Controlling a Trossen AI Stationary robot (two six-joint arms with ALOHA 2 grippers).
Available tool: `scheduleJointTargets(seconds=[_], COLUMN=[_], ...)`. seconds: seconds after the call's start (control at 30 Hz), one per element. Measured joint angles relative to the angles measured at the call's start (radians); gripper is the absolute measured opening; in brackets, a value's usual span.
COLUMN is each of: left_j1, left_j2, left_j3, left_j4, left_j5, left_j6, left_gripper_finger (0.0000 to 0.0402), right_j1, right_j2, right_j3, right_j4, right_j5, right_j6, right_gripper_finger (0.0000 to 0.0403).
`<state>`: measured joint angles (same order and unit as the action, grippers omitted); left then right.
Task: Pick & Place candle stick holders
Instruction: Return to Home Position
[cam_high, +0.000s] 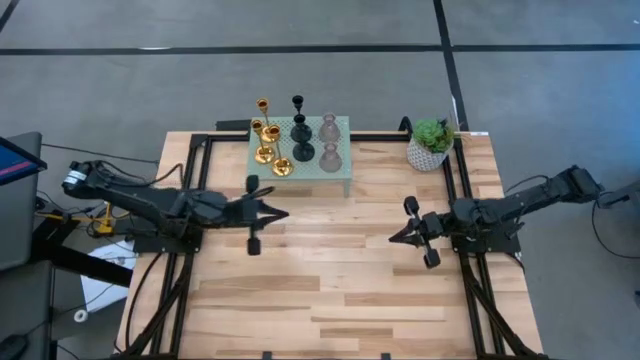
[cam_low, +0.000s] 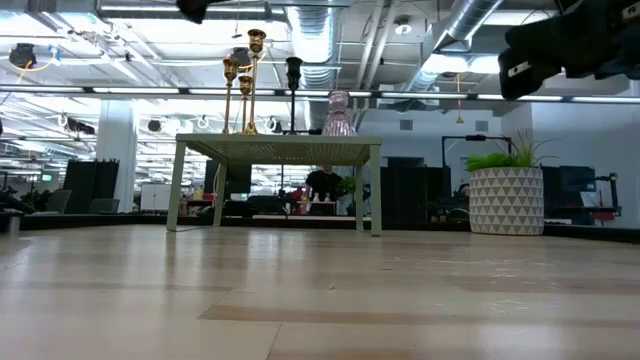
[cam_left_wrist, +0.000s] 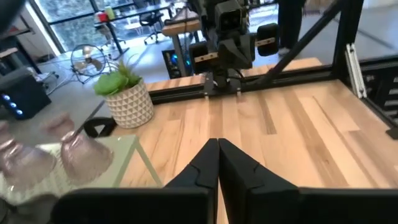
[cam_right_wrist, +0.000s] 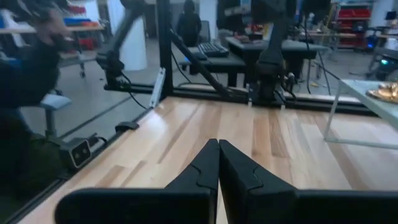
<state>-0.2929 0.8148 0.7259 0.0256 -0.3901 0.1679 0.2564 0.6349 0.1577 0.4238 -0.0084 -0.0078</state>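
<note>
From above: shows the left claw (cam_high: 283, 212) and right claw (cam_high: 393, 238) hovering high over the desk (cam_high: 330, 290), tips facing each other and well apart, with both arms stretched in from the side edges. Finds the candle stick holders (cam_high: 300, 133), gold, black and glass, grouped on the small shelf (cam_high: 343, 168) at the far edge, with a potted plant (cam_high: 432, 143) off to its right

At desk height: catches only dark arm parts, cut off along the top; makes out just one glass holder

Through the left wrist: shows fingers pressed together, pinching nothing; blurs the glass holders

Through the right wrist: again pressed together, pinching nothing; clips the shelf at the edge, with a glimpse of gold
</note>
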Motion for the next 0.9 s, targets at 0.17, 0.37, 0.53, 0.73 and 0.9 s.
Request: scheduleJointTargets(seconds=[0.17,0.37,0.53,0.73,0.9], left_j1=[-0.058,-0.102,-0.134,-0.17,-0.185], left_j2=[-0.112,-0.192,-0.265,-0.394,-0.502], left_j3=[-0.109,-0.196,-0.251,-0.337,-0.435], left_j4=[0.029,0.059,0.072,0.091,0.12], left_j5=[-0.064,-0.105,-0.09,-0.09,-0.056], left_j6=[-0.017,-0.015,-0.01,-0.008,-0.008], left_gripper_finger=[0.0004,0.0004,0.0005,0.0005,0.0004], right_j1=[-0.134,-0.297,-0.404,-0.512,-0.568], right_j2=[-0.078,-0.124,-0.173,-0.242,-0.257], right_j3=[0.019,0.081,0.096,0.098,0.098], right_j4=[-0.091,-0.246,-0.293,-0.365,-0.383], right_j5=[-0.137,-0.285,-0.373,-0.464,-0.527], right_j6=[0.012,0.0,-0.027,-0.019,0.009], right_gripper_finger=[0.0,0.0,0.0,0.0,0.0])
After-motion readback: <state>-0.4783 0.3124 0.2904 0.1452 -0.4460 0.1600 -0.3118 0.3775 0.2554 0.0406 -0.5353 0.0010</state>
